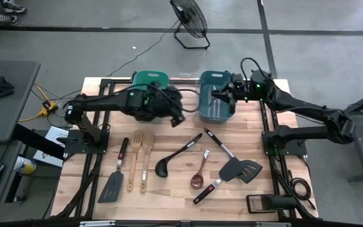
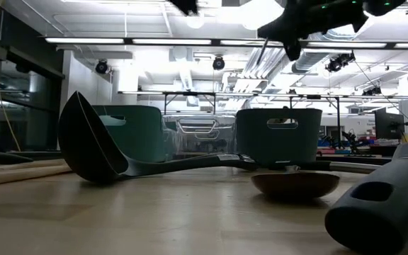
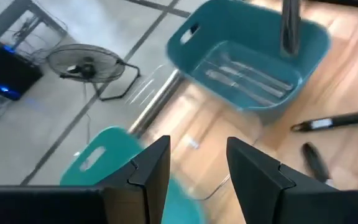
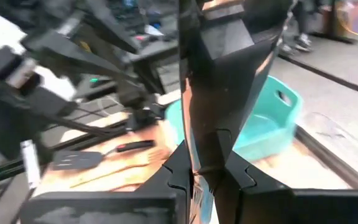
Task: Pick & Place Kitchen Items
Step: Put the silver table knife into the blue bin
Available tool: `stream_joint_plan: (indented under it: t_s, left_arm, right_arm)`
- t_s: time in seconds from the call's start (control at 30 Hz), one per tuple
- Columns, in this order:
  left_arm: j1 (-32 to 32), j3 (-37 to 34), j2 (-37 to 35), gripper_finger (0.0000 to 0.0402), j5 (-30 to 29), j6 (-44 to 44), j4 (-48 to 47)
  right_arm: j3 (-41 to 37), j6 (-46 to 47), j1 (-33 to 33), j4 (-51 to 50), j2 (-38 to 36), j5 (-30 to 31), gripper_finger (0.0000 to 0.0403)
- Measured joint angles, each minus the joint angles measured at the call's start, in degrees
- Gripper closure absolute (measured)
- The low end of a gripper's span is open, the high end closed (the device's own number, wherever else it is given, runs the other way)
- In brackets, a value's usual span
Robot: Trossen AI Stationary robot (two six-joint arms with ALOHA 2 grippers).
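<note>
Cutlery (image 1: 215,108) lies in the blue bin (image 1: 203,85), upper centre of the high view, under the right gripper (image 1: 218,96). Left wrist view: left gripper (image 3: 197,163) open, empty. Right wrist view: jaws clamp a thin metal utensil (image 4: 181,74). Placing step; next, release into the bin.

One camera looks straight down on my whole table (image 1: 169,189), while a low one sits at tabletop height right behind the black ladle (image 2: 98,152), facing the room. My wrist cameras look past my fingers; all four share the green bin (image 1: 216,98).
</note>
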Motion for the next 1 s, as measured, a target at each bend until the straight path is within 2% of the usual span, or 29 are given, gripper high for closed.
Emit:
stream_joint_plan:
  t_s: [0.2, 0.3, 0.63, 1.0]
  left_arm:
    - [2.89, 0.10, -4.12, 0.0247, -1.07, 5.83, -1.32]
    - [5.26, 0.11, -5.34, 0.0247, -1.05, 10.30, -1.42]
    - [16.16, 0.04, -7.13, 0.0247, 5.04, 21.07, -3.90]
    - [25.13, 0.04, -7.11, 0.0247, 10.96, 29.32, -3.82]
  right_arm:
    - [6.36, 2.29, -2.29, -8.40, 7.68, 11.63, 0.0374]
    - [8.95, 4.44, -4.59, -13.63, 11.09, 13.84, 0.0374]
    - [9.75, 11.92, -8.44, -25.65, 20.40, 13.76, 0.0374]
    - [9.77, 22.38, -8.40, -28.34, 23.29, 14.93, 0.0374]
